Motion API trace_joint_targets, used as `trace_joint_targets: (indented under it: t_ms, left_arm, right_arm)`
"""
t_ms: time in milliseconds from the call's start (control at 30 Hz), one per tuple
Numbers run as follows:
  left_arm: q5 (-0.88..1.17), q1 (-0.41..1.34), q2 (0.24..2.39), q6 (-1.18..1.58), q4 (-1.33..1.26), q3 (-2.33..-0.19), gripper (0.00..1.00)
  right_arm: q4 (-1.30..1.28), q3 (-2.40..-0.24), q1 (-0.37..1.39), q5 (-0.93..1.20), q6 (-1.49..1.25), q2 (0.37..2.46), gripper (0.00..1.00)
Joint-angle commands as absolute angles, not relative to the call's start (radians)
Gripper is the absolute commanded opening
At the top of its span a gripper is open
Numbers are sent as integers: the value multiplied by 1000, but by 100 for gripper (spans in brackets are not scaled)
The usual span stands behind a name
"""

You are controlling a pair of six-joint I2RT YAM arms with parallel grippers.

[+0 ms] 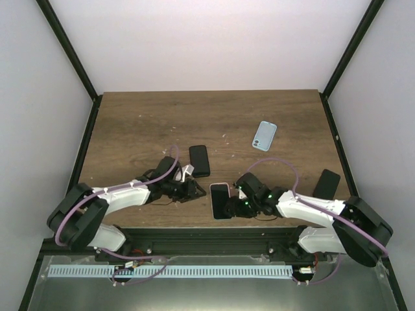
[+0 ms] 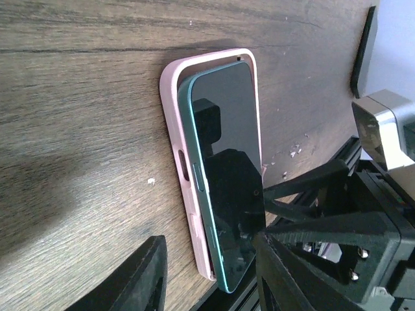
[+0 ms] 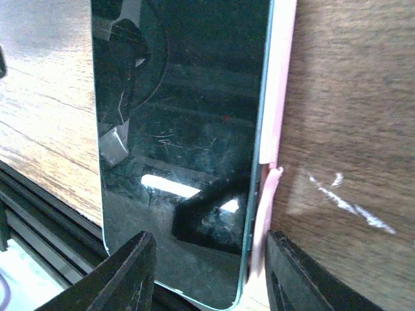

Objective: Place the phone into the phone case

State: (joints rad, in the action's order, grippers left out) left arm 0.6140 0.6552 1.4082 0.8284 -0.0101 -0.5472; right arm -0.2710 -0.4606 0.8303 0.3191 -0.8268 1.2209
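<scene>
The phone (image 2: pixel 227 149), dark glass with a teal edge, lies partly in the pink phone case (image 2: pixel 174 110). Its far end sits inside the case's rim, and its near end is raised and sticks out past the case. In the top view the pair (image 1: pixel 220 201) is near the table's front edge. My left gripper (image 2: pixel 214 285) is open, its fingers clear of the phone, and it is just left of the phone in the top view (image 1: pixel 193 186). My right gripper (image 3: pixel 211 278) is open over the phone (image 3: pixel 181 129) and the case's edge (image 3: pixel 279 97), and it is just right of the phone in the top view (image 1: pixel 235 202).
A second black phone (image 1: pixel 199 160) lies behind the left gripper. A light blue case (image 1: pixel 264 135) lies at the back right. A black slab (image 1: pixel 326 183) lies by the right edge. The table's front rail (image 1: pixel 207 236) is just below the pink case.
</scene>
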Motion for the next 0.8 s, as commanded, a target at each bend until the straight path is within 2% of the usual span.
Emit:
trace_joint_targets:
  t_ms: [0, 100, 400, 500, 767]
  left_arm:
    - [644, 667, 1438, 853, -88, -532, 39]
    - [647, 668, 1453, 853, -95, -532, 38]
    - [671, 691, 1518, 887, -173, -541, 35]
    - [673, 695, 1541, 887, -180, -549, 33]
    - [673, 695, 1555, 885, -187, -554, 31]
  right_arm:
    - [-258, -463, 864, 334, -837, 1209, 52]
    - [-290, -455, 877, 318, -826, 1189, 55]
    - [-353, -468, 990, 231, -848, 1189, 57]
    - [-378, -485, 1013, 188, -853, 1196, 61]
    - [-419, -525, 1049, 110, -834, 1267, 61]
